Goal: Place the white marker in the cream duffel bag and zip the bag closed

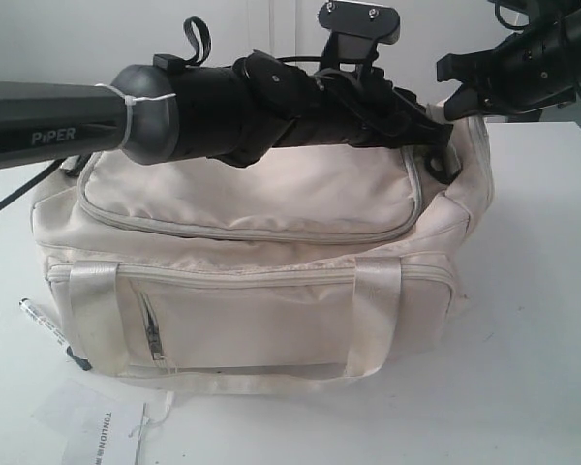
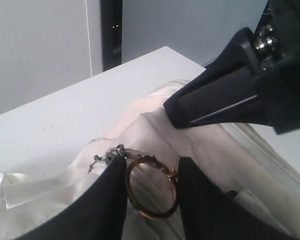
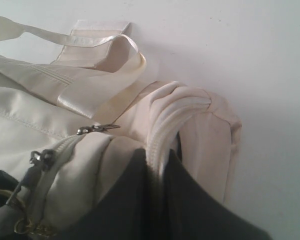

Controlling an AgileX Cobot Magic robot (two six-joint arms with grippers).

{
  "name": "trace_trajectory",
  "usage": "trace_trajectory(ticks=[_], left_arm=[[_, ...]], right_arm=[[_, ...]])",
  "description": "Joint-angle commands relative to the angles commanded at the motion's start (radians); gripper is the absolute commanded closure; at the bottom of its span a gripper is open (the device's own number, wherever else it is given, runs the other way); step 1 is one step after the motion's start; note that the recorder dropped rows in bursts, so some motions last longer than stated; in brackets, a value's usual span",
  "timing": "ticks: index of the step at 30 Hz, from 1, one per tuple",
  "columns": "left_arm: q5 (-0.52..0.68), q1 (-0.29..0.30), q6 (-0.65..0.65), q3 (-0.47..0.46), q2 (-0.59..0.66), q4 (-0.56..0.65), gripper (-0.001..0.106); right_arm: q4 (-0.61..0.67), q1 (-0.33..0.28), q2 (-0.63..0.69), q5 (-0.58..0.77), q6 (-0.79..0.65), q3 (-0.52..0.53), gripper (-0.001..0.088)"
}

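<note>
The left arm (image 1: 68, 121) carries the largest lettering, "PiPER", in pale letters on its grey sleeve. A paper sheet (image 1: 92, 426) at 7 o'clock from the bag bears bold print running sideways that looks like "TONUON"; the rest is cut off. The dark print on the marker's barrel is too small to read.

The cream duffel bag (image 1: 261, 281) fills the middle of the exterior view, its curved top flap zipped down along the front edge and its front pocket zip (image 1: 153, 334) drawn shut. The left arm lies across the bag's top from 9 o'clock to its 2 o'clock corner, hiding the rear edge of the flap. The right arm (image 1: 533, 53) comes in from 1 o'clock to the same corner.

The right gripper (image 3: 156, 157) is clamped on the cream duffel bag, with a ridge of zipper seam pinched between its dark fingers. The left gripper (image 2: 151, 167) sits closed against both sides of a brass ring (image 2: 151, 216) hanging from a zip puller at that end of the bag.

The white marker (image 1: 41, 320) lies outside the bag on the table (image 1: 542, 291), at 8 o'clock from it, just beside its lower corner, its black end pointing toward the bag.

The table is plain white. Behind it stands a pale grey wall (image 1: 97, 39), and the left wrist view shows a dark vertical strip (image 2: 111, 30) in it.
</note>
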Motion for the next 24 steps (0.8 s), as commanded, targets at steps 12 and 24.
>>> trace_trajectory(ticks=[12,24], left_arm=[[0.014,0.000,-0.007,0.000,0.000,-0.011,0.105],[0.103,0.000,-0.029,0.000,-0.024,-0.055,0.105]], right_arm=[[0.000,0.000,0.000,0.000,0.000,0.000,0.0868],[0.000,0.000,0.000,0.000,0.000,0.000,0.0868]])
